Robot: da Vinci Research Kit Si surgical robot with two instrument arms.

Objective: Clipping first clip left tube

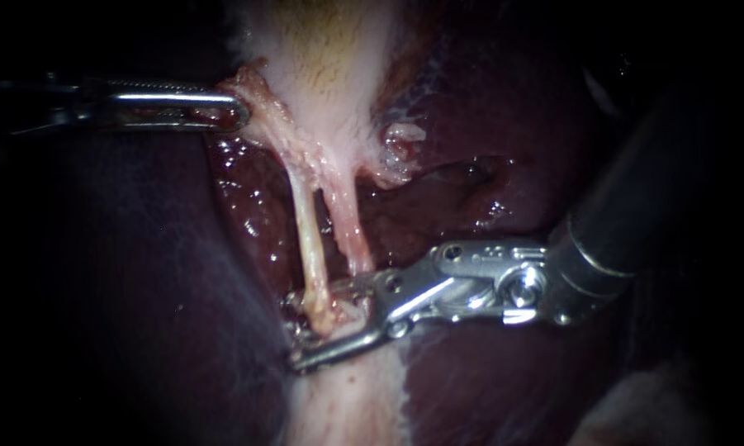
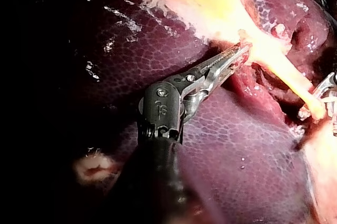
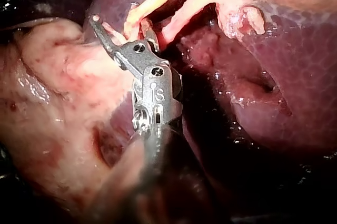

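Two pale tubes run down from the gallbladder [image 1: 330,74]: the left tube [image 1: 305,239] and the right tube [image 1: 351,223]. My right instrument [image 1: 299,330] comes in from the right, and its jaws stand open on either side of the left tube's lower end, with a gap showing. In the right wrist view the left tube [image 3: 152,0] runs down between the open jaws of the right instrument [image 3: 116,16]. My left instrument [image 1: 235,111] is shut on the pale tissue at the gallbladder's neck and holds it to the left; the left wrist view shows the left instrument [image 2: 239,52] gripping there.
Dark red liver [image 1: 487,107] surrounds the tubes, with a wet raw bed [image 1: 248,206] behind them. Pale fatty tissue [image 1: 347,405] lies under the right instrument's jaws. The right instrument's dark shaft [image 1: 636,206] crosses the right side.
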